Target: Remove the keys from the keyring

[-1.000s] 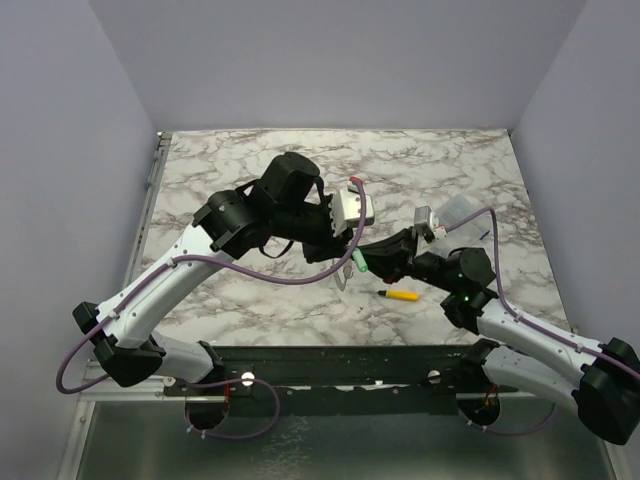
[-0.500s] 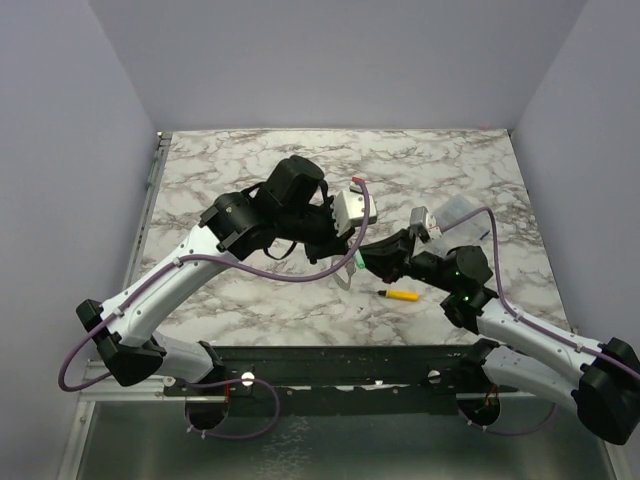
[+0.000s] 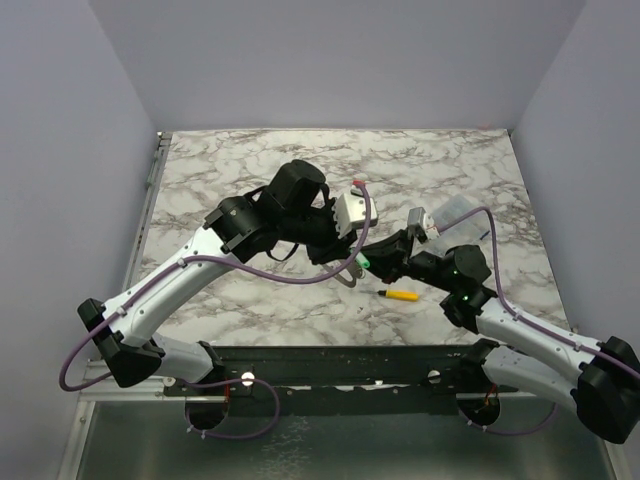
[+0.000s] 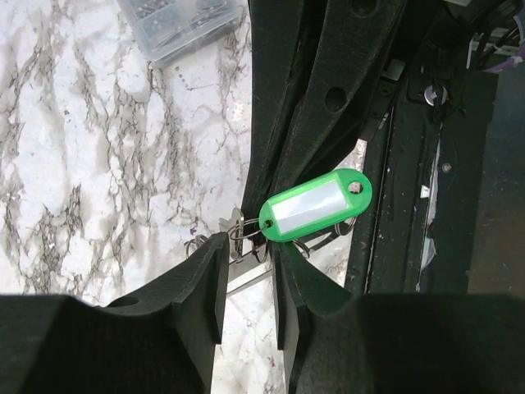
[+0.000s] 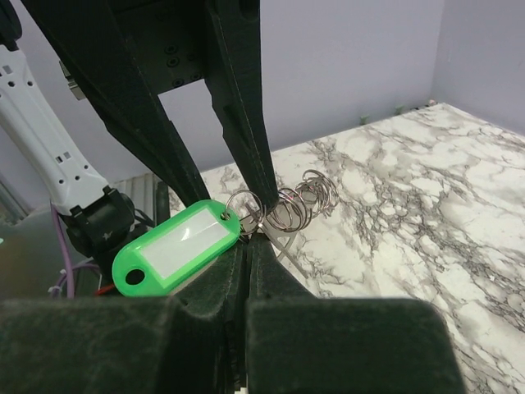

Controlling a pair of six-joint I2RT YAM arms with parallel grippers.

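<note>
**Item:** silvery-grey wire keyring [image 5: 289,209], a cluster of thin linked split coils. It is held up off the white-and-grey marbled table [image 3: 230,170], near its front middle, between the 2 arms.

**Attached:** 1 bright green oblong plastic key tag [image 4: 316,205], glossy, with a white label window and a round eyelet. 1 flat silvery key [image 4: 246,281], indistinct.

**Holders:** the right gripper [image 5: 246,250] is pinched closed on the keyring. The left gripper [image 4: 248,248] stands narrowly parted, its matte black fingers astride the coils. No firm clamp shows.

**Step in hand:** judged early. Nothing is off the keyring, and the left gripper is seeking a hold on 1 piece.

**Next move calls for:** a firm pinch on the tag or the key. The piece then has to be fed along its springy coil to the split end while the right gripper holds the keyring steady.

**Nearby:** 1 small yellow-handled screwdriver [image 3: 402,295] and 1 clear plastic box [image 4: 180,25] of small dark parts.
</note>
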